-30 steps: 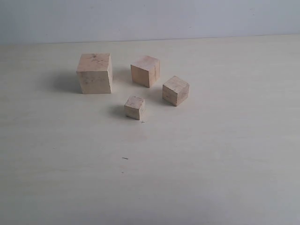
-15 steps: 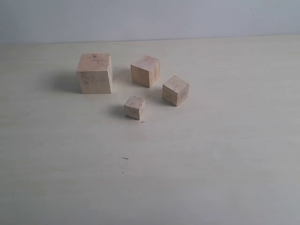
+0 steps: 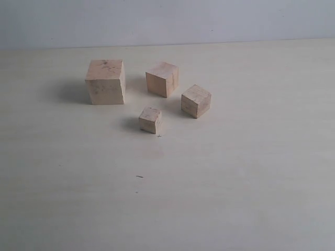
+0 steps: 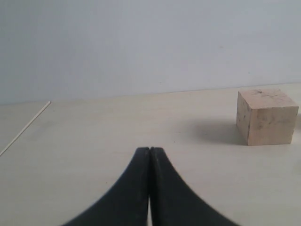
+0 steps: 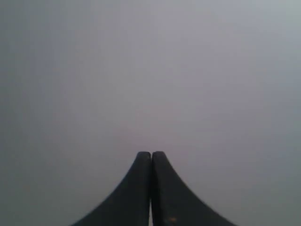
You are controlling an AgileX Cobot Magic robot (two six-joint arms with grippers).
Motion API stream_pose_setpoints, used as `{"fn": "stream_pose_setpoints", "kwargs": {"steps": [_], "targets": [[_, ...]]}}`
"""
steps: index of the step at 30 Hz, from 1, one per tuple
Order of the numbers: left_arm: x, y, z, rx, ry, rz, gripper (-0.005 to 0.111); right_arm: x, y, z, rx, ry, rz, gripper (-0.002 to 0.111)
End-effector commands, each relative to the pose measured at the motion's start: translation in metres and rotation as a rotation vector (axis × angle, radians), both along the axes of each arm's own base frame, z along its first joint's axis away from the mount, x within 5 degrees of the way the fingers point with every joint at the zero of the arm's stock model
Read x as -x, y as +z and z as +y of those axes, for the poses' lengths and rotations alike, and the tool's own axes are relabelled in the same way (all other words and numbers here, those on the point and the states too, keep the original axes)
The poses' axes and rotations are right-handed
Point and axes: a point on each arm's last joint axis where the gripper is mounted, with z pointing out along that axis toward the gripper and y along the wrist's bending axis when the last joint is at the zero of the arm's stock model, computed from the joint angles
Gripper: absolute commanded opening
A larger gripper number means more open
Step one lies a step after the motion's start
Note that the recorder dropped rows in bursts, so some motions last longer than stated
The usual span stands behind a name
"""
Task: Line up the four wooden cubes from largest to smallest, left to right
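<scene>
Left claw [image 4: 149, 149], right claw [image 5: 151, 153] both pressed together, empty

Spread apart on table [image 3: 235, 183]: largest cube [image 3: 105, 81] far left; second cube [image 3: 162, 78] far centre; third cube [image 3: 196, 100] rightmost, nearer; smallest cube [image 3: 151, 120] nearest, centre.

Biggest cube [image 3: 105, 82]: pale tan wood w/ darker flecks on top, sides slightly pinkish. 2nd cube [image 3: 162, 79], 3rd cube [image 3: 196, 101], smallest cube [image 3: 150, 120]: same pale unpainted wood, faint grain. Table [image 3: 235, 183]: cream, v. light streaks, few tiny dark specks. Wall [image 3: 167, 21]: plain pale grey-blue. Left gripper [image 4: 149, 150] & right gripper [image 5: 151, 154]: both plain black.
</scene>
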Motion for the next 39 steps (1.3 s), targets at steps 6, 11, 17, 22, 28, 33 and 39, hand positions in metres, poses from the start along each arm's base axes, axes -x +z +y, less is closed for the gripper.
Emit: {"fn": "stream_pose_setpoints", "kwargs": {"steps": [6, 11, 17, 22, 28, 33, 39], "targets": [[0.0, 0.0, 0.0, 0.007, 0.001, -0.005, 0.0, -0.177, -0.061, 0.157, 0.613, 0.759, 0.852, 0.0], [0.0, 0.0, 0.0, 0.007, 0.001, -0.005, 0.0, -0.217, -0.098, 0.231, 0.87, 1.304, 0.708, 0.0], [0.0, 0.0, 0.0, 0.007, 0.001, -0.005, 0.0, -0.251, -0.148, 0.284, 0.983, 1.364, 0.61, 0.002], [0.0, 0.0, 0.0, 0.007, 0.001, -0.005, 0.0, -0.26, -0.177, 0.312, 0.994, 1.231, 0.592, 0.027], [0.0, 0.0, 0.0, 0.004, 0.001, -0.005, 0.0, -0.264, -0.184, 0.321, 0.997, 1.168, 0.544, 0.074], [0.0, 0.0, 0.0, 0.004, 0.001, -0.005, 0.0, -0.267, -0.182, 0.324, 0.963, 1.149, 0.494, 0.098], [0.0, 0.0, 0.0, 0.004, 0.001, -0.005, 0.0, -0.276, -0.202, 0.329, 0.973, 1.113, 0.446, 0.1]]}}
